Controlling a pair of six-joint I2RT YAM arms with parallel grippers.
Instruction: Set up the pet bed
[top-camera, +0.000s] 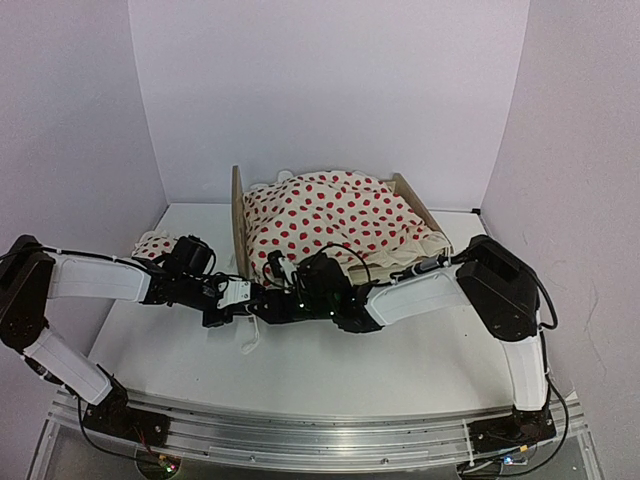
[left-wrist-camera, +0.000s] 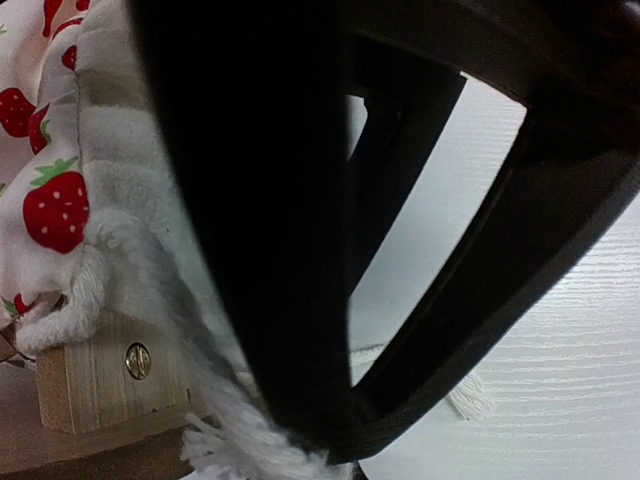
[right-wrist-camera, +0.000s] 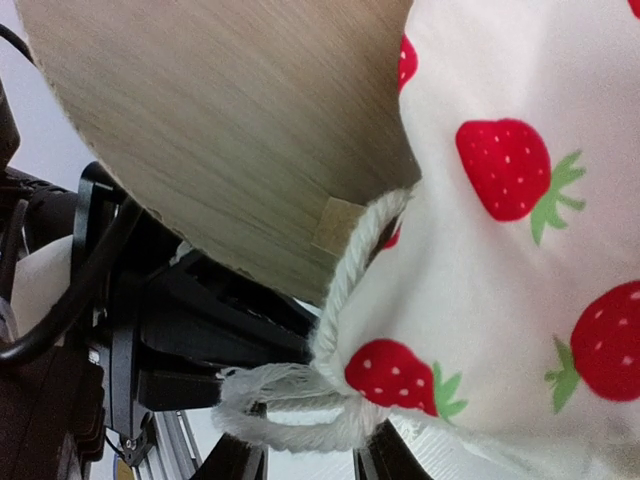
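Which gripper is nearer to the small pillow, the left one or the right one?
Left. The left gripper is a little right of the pillow; the right gripper is farther right, at the headboard.

White shells over long links of left arm (top-camera: 95, 278), black housings at joints, thin black cable along upper link. Same white-and-black scheme on right arm (top-camera: 430, 290); bulky black elbow block, black cable looped beside. Black base mounts (top-camera: 112, 412), loose wiring, tiny green and red lights. All-black left end effector (top-camera: 245, 305), white label near wrist, matte angular fingers (left-wrist-camera: 250, 220). Black right end effector (top-camera: 278, 272), small green lights behind.
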